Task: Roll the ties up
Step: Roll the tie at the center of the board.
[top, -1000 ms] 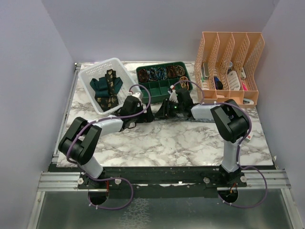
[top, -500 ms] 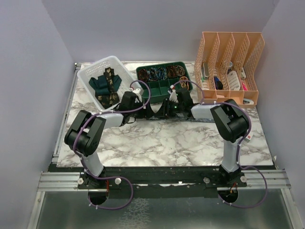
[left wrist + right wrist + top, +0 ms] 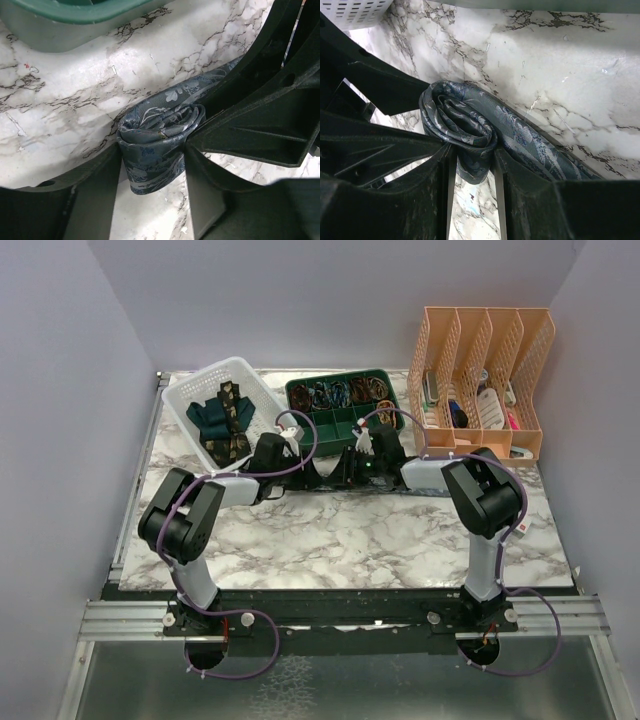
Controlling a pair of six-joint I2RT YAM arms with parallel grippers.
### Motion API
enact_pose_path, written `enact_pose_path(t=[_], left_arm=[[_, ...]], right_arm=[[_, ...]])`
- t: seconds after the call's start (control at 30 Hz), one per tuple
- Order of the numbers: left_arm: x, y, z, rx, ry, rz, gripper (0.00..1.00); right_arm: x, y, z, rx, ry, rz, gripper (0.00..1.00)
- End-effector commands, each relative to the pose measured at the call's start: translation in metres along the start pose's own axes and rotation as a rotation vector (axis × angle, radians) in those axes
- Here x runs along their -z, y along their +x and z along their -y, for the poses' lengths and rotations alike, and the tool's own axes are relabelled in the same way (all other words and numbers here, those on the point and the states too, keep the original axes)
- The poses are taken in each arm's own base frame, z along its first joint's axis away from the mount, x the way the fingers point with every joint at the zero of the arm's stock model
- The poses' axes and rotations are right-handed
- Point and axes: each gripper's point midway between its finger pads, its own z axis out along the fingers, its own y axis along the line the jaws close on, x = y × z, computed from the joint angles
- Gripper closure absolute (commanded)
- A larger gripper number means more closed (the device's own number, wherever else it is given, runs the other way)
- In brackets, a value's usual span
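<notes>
The blue-grey patterned tie is partly rolled on the marble table, its loose tail running away under the right arm. My left gripper is closing on one end of the roll. My right gripper is partly open around the other end of the roll. Both grippers meet at mid-table just in front of the green tray. The black-brown gold-patterned tie and the dark teal tie lie in the white basket.
A green compartment tray with small items stands just behind the grippers. An orange file rack stands at the back right. The white basket stands at the back left. Marble table surface lies in front.
My left arm has swung its elbow up and right, and its gripper has moved right to close on the roll. The right arm has stayed still.
</notes>
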Motion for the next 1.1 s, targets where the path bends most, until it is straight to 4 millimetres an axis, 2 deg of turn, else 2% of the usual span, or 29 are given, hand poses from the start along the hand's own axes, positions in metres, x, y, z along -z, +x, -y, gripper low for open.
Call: enact_pose_path(t=[0.0, 0.07, 0.1, 0.27, 0.37, 0.43, 0.5, 0.67, 0.77, 0.87, 0.97, 1.07], left_arm=[[-0.004, 0.003, 0.002, -0.002, 0.034, -0.009, 0.5], [-0.004, 0.003, 0.002, 0.003, 0.035, -0.006, 0.57], [-0.004, 0.002, 0.002, 0.002, 0.033, -0.002, 0.65], [-0.002, -0.002, 0.001, 0.009, 0.017, 0.015, 0.89], [0.002, -0.005, 0.001, 0.017, 0.004, 0.032, 1.0], [0.004, -0.006, 0.001, 0.032, -0.006, 0.036, 1.0], [0.006, -0.003, -0.001, 0.051, -0.031, 0.026, 1.0], [0.023, 0.009, -0.015, 0.097, -0.181, -0.005, 1.0], [0.044, 0.019, -0.021, 0.145, -0.254, -0.001, 1.0], [0.065, 0.037, -0.027, 0.2, -0.316, -0.024, 1.0], [0.091, 0.061, -0.037, 0.257, -0.396, -0.047, 1.0], [0.118, 0.076, -0.045, 0.286, -0.484, -0.058, 1.0]], right_arm=[[-0.003, 0.016, 0.021, -0.061, 0.053, -0.055, 0.6], [-0.003, 0.016, 0.021, -0.06, 0.052, -0.054, 0.6], [-0.003, 0.016, 0.021, -0.061, 0.053, -0.052, 0.6], [-0.003, 0.014, 0.018, -0.058, 0.046, -0.051, 0.6], [-0.002, 0.013, 0.016, -0.055, 0.043, -0.051, 0.6], [0.0, 0.011, 0.013, -0.049, 0.038, -0.049, 0.57], [0.003, 0.008, 0.007, -0.039, 0.026, -0.043, 0.5], [0.019, -0.007, -0.018, 0.037, -0.022, -0.017, 0.4], [0.031, -0.011, -0.03, 0.097, -0.04, -0.017, 0.37], [0.042, -0.011, -0.042, 0.152, -0.069, -0.01, 0.36], [0.052, -0.007, -0.056, 0.202, -0.136, -0.012, 0.36], [0.058, 0.002, -0.071, 0.243, -0.213, -0.029, 0.36]])
